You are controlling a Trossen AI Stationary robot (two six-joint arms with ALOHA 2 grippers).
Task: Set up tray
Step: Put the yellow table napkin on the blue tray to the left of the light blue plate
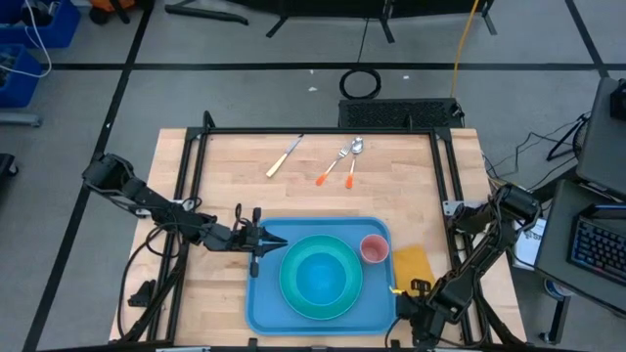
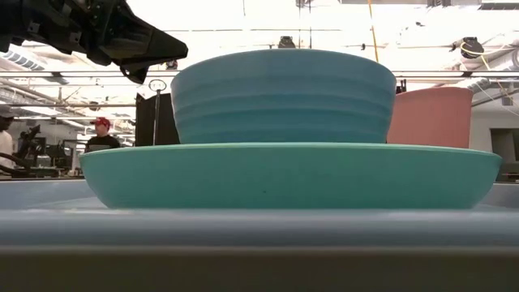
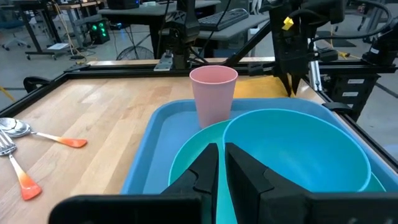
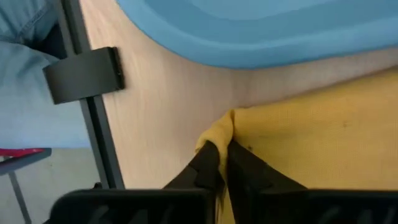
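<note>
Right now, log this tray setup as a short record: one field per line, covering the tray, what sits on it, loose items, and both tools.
tray: blue tray, near table edge
on tray: turquoise plate carrying a blue bowl; pink cup at a far corner
napkin: yellow napkin on the wood beside the tray
cutlery: knife, fork, spoon, far side of the table
left tool: shut, empty, over the tray's edge
right tool: shut on the napkin's corner

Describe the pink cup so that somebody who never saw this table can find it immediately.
Find the big blue tray at the near edge of the wooden table. A turquoise plate with a bowl on it fills the tray's middle. The pink cup stands upright in the tray's far right corner, beside the plate; it is the only pink thing, small and round, next to the yellow napkin outside the tray.
</note>
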